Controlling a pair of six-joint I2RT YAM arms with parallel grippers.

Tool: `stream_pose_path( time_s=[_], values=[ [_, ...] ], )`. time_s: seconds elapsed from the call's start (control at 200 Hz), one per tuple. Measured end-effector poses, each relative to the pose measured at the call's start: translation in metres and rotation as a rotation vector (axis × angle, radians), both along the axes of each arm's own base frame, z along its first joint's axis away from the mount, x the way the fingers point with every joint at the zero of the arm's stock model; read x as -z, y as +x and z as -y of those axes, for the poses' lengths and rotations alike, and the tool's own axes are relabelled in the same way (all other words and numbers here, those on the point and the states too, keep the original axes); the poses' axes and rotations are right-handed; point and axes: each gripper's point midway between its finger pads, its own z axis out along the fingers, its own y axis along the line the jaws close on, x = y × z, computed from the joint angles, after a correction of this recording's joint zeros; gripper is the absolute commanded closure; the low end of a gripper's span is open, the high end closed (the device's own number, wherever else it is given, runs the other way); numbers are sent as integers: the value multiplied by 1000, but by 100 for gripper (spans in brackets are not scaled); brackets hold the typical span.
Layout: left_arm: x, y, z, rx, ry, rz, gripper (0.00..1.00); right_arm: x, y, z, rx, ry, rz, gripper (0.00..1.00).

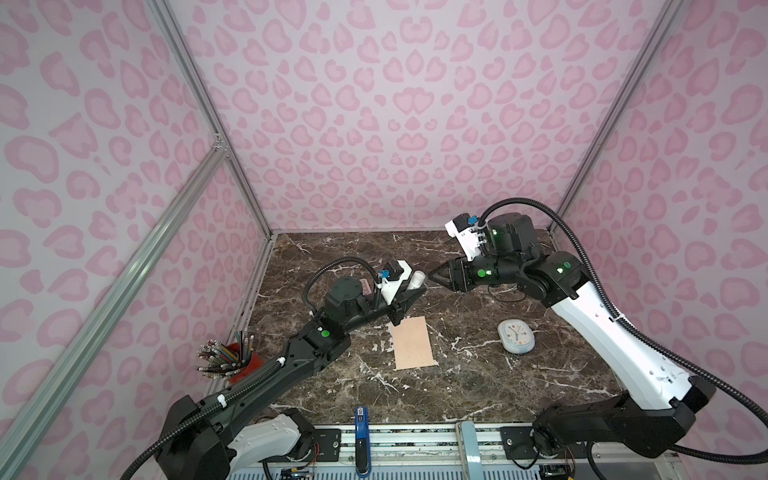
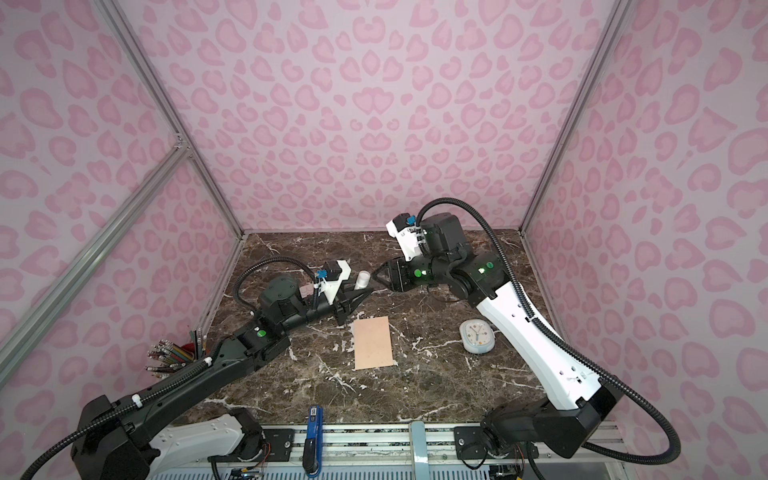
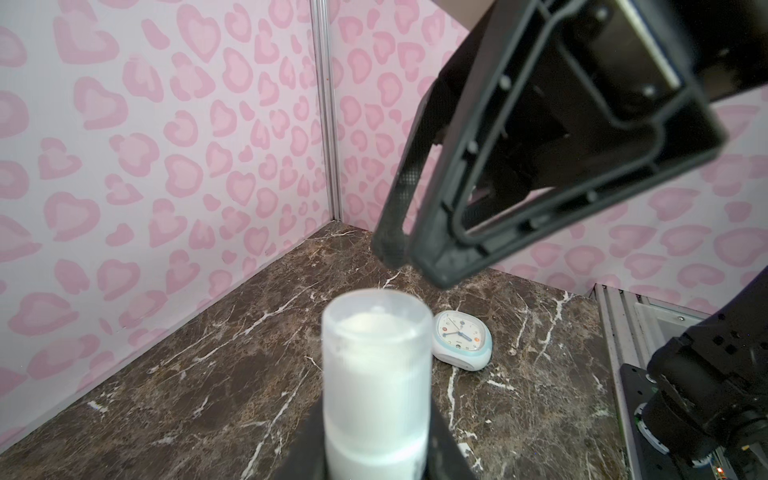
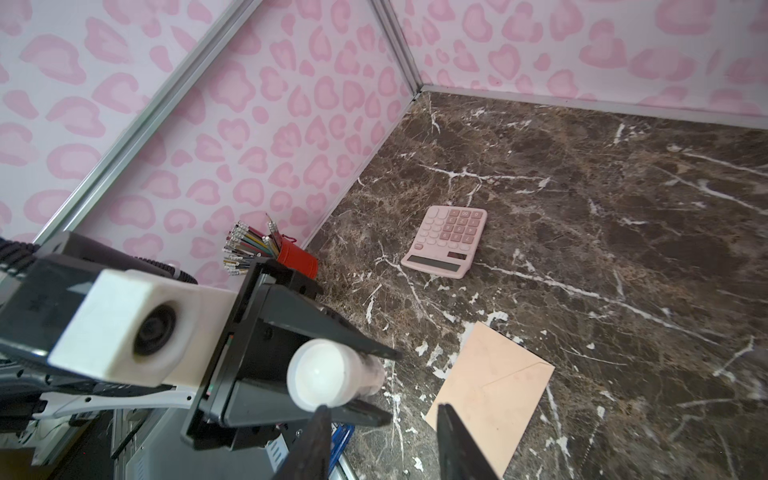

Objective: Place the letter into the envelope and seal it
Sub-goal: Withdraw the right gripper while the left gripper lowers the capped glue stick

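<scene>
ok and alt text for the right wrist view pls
The left gripper grips a white tube pointed at the camera, over a dark marble table. The open right gripper hangs near a flat peach envelope; a pink calculator and red pencil cup sit beyond.

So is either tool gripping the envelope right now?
No, the envelope lies flat on the table, while the left tool holds a white tube and the right tool stands open beside it.

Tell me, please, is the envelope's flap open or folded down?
Folded down: the envelope lies flat as a plain rectangle, the flap's slanted edge on its face. Glued: cannot tell.
</scene>
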Motion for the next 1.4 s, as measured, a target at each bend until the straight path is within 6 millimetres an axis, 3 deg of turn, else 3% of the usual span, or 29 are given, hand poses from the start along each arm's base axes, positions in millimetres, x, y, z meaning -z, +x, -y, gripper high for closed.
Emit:
stream_pose_path(
  time_s=[0.215,0.485,0.81,0.995,1.1,1.22,1.4],
  values=[
    [11,-3,-12,-44,5,-27,96,-5,1,17,73,40,77,56],
    [32,-5,-30,-122,26,-102,96,32,1,31,130,40,139,56],
    [88,-8,-67,-297,80,-281,96,89,12,37,178,-21,157,56],
    [114,-5,-86,-419,121,-392,96,118,5,29,153,-61,172,56],
    [127,-3,-93,-471,140,-445,96,122,4,24,151,-57,214,56],
    [161,-2,-106,-566,204,-558,96,145,-6,13,104,-93,198,56],
    [196,2,-122,-687,273,-691,96,148,-10,8,87,-109,222,56]
  ],
)
